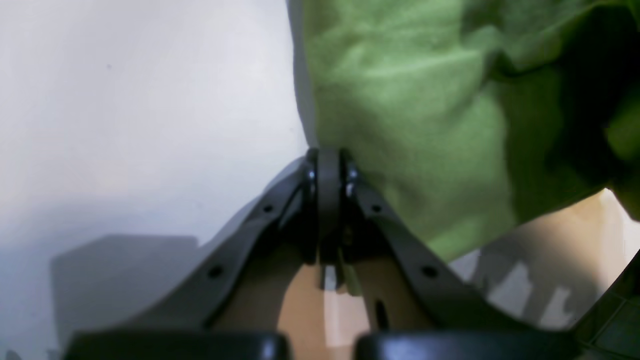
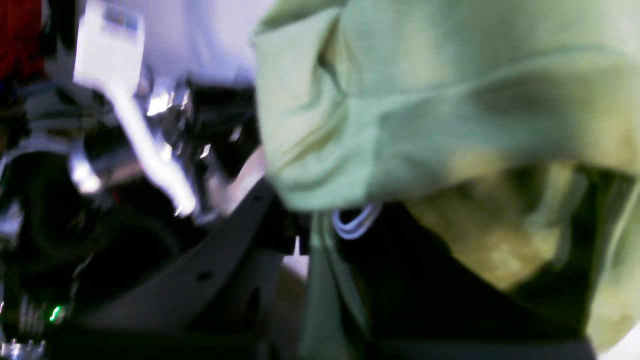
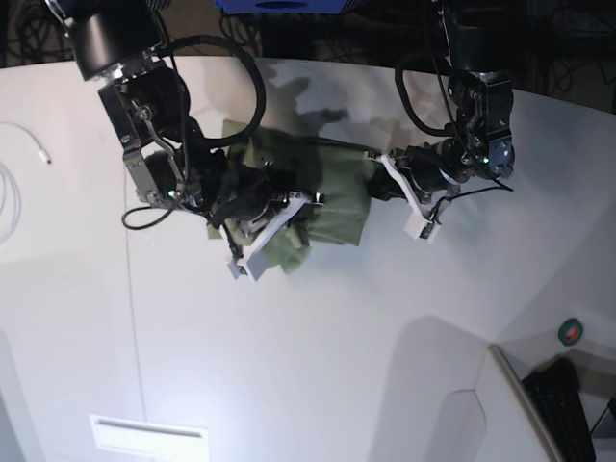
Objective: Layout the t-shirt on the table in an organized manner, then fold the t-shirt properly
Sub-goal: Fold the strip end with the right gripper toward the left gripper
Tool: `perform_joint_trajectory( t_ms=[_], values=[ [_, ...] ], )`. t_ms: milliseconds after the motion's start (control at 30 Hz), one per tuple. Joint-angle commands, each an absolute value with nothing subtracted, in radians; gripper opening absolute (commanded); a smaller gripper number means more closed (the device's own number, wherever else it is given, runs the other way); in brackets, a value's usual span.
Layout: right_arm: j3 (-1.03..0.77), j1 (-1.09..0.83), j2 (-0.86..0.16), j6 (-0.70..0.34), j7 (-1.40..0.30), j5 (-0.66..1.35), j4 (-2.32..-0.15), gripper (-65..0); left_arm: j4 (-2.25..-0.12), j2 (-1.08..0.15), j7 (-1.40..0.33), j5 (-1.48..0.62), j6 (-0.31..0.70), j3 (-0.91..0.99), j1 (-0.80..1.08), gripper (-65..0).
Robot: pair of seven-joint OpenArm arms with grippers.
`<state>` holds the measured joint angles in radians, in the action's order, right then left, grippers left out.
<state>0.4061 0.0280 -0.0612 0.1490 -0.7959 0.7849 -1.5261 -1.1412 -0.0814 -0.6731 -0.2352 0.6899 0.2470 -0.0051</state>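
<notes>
While the left gripper [image 1: 328, 165] has its jaws pressed fully together at an edge of the t-shirt [image 1: 400, 125], the left wrist view shows the black fingers meeting just where the green cloth ends against the white table [image 1: 125, 100]; a thin fold of hem appears to be nipped between them, though the blur leaves this a judgement. The right gripper [image 2: 320, 235] is almost closed, pinching a narrow strip of the same fabric that runs down between its jaws, with a small white loop [image 2: 356, 224], perhaps a tag or cord, hanging just beside the pinch.

Outward from both claws, the base view places the garment [image 3: 327, 197] between the two arms, bunched and creased rather than flat, resting on the tabletop [image 3: 337, 366] toward its far side. The right gripper [image 3: 252, 214] is buried in the crumpled end on that view's left; the left gripper [image 3: 380, 183] meets the opposite edge on its right.

Holding opposite edges in this way probably serves to draw the cloth taut and spread it, since a pull from one side alone would only drag the heap. The layout step is judged unfinished: sleeves and collar cannot be told apart, and no fold is yet begun. A thin dark seam line [image 3: 130, 308] crosses the table well apart from the shirt.
</notes>
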Motion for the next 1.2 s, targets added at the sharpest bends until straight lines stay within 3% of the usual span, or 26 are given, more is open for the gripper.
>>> perform_joint_trajectory(
  t_ms=[0, 267, 1033, 1167],
  values=[
    [0.437, 0.053, -0.053, 0.142, -0.783, 0.808, -1.524, -65.0, -1.153, -0.087, -0.680, -0.228, 0.698, 0.248, -0.013, -65.0],
    [0.573, 0.119, -0.030, 0.147, -0.693, 0.808, -1.376, -65.0, -1.153, -0.088, -0.680, -0.228, 0.698, 0.248, -0.013, -65.0],
    [0.567, 0.165, 0.019, 0.147, -0.627, 0.808, -1.300, -65.0, -1.158, -0.097, -0.682, -0.228, 0.698, 0.257, -0.002, -65.0],
    [0.567, 0.165, 0.018, 0.147, -0.622, 0.808, -1.277, -65.0, -1.162, -0.145, -0.684, -0.265, 0.698, 0.257, 0.019, -65.0]
  ],
)
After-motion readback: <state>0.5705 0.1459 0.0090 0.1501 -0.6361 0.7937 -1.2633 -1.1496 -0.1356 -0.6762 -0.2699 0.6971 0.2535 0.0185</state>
